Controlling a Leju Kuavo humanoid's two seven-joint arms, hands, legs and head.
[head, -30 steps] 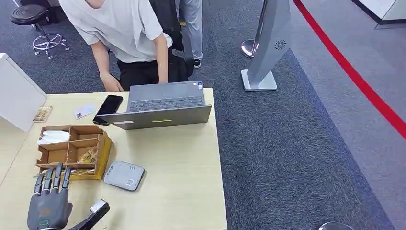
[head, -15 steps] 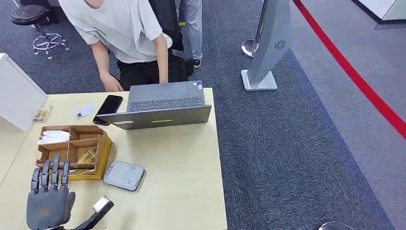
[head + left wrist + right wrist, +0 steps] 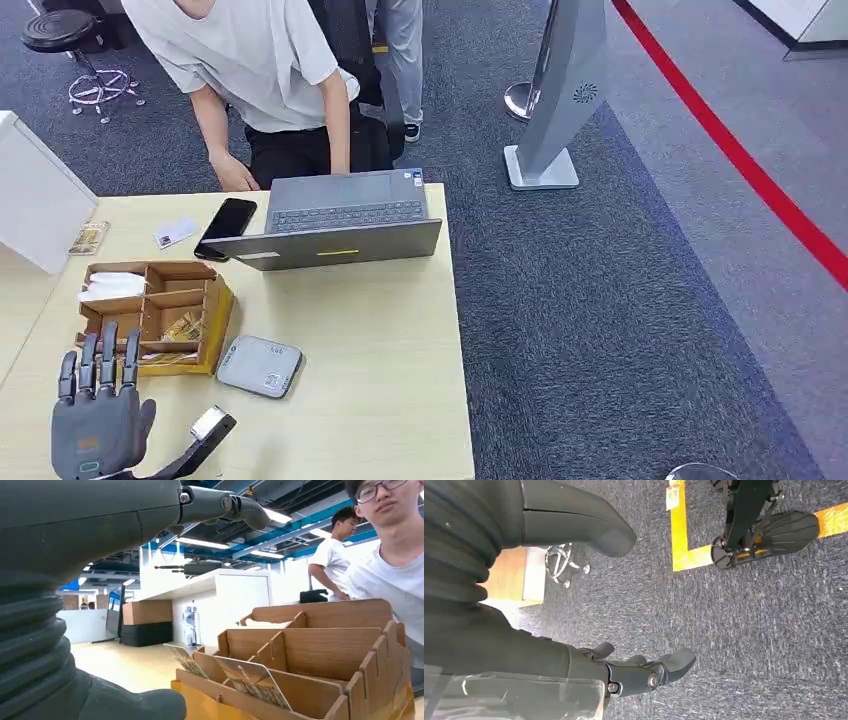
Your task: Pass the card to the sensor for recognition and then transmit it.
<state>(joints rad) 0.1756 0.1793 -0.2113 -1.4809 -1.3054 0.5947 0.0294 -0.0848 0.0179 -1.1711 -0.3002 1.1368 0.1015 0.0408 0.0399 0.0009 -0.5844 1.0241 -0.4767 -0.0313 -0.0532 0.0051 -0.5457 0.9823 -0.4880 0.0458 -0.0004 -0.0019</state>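
The robot's left hand point(image 3: 97, 420) hovers over the near left corner of the pale wooden table point(image 3: 380, 350), fingers straight and spread wide, thumb stuck out to the right, holding nothing. Its fingertips point at the near edge of the brown cardboard divided organiser box point(image 3: 155, 315), just short of it. Patterned cards point(image 3: 250, 680) stand tilted in the box's near compartments, and white paper point(image 3: 110, 287) lies in the far left one. Just right of the box lies the flat grey rounded-square sensor pad point(image 3: 260, 366). Further back sit an open grey laptop point(image 3: 335, 220), a black phone point(image 3: 227, 225) and a small white card point(image 3: 175, 233) — behind them a person in a white T-shirt point(image 3: 250, 60) leans on the table. The right hand point(image 3: 644, 672) hangs over grey carpet, fingers open and nearly straight, with nothing in it
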